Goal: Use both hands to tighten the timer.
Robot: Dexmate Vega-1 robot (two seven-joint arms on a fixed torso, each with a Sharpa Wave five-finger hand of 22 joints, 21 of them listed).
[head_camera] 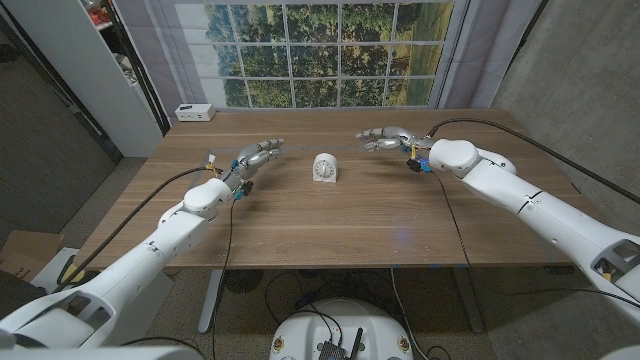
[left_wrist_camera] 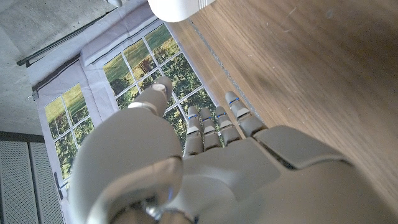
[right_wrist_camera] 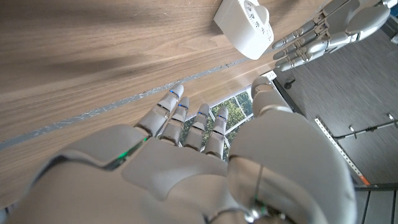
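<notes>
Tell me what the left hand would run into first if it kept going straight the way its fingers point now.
Probably nothing soon. The left hand points toward the table's far edge, passing to the left of the white timer. Depth is unclear, but the way looks free.

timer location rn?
Head view: the white timer stands upright mid-table, between the left hand and the right hand, touched by neither.

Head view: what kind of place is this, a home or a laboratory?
Most likely a robot test room dressed to look homely. The window with trees looks like a printed backdrop on a curtain, the side walls are bare grey, and a wooden table holds a white timer for the trial.
</notes>
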